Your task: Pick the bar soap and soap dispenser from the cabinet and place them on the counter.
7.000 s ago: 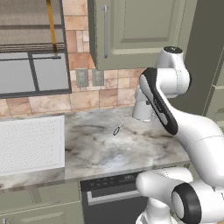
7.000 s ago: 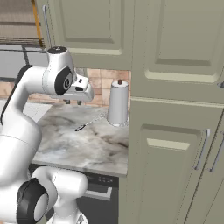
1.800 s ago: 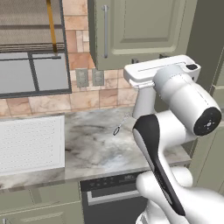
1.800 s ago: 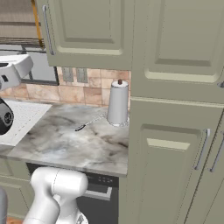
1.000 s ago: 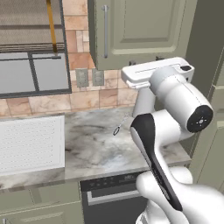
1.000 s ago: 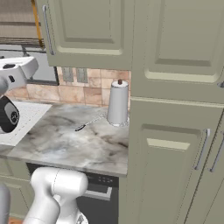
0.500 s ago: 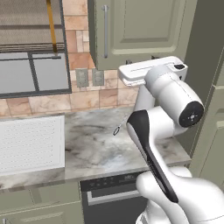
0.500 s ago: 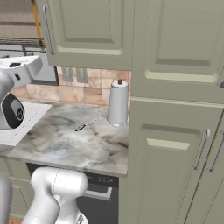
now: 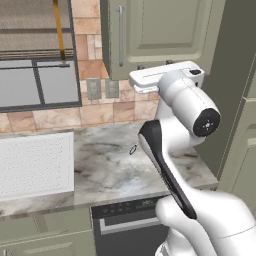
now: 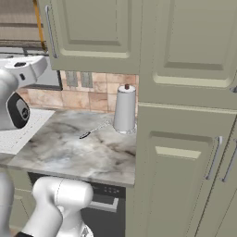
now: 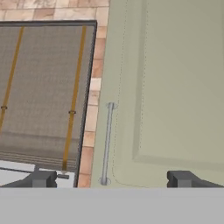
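The cabinet (image 11: pixel 175 87) is closed; the bar soap and the soap dispenser are presumably behind its door, so their exact position on the inner shelf cannot be told. The handle (image 11: pixel 106 143), a long silver bar, runs vertically near the door's left edge, close to the tiled wall.

Risks from this position: the gripper (image 11: pixel 111 179) is aimed at the door but appears well apart from the handle; a misaligned approach could push a fingertip against the door panel or the tile instead of straddling the bar; a shallow grip on the thin bar could slip once the door is pulled; a pull not following the hinge arc could strain the arm or release the handle. The paper-towel roll (image 10: pixel 125 110) stands on the counter (image 10: pixel 60 148) beside the tall cupboard; a wide swing could topple it.

Fingers: the fingertips (image 11: pixel 186 178) stand fully spread, one at each side of the hand view's lower edge; they hold nothing and touch nothing.
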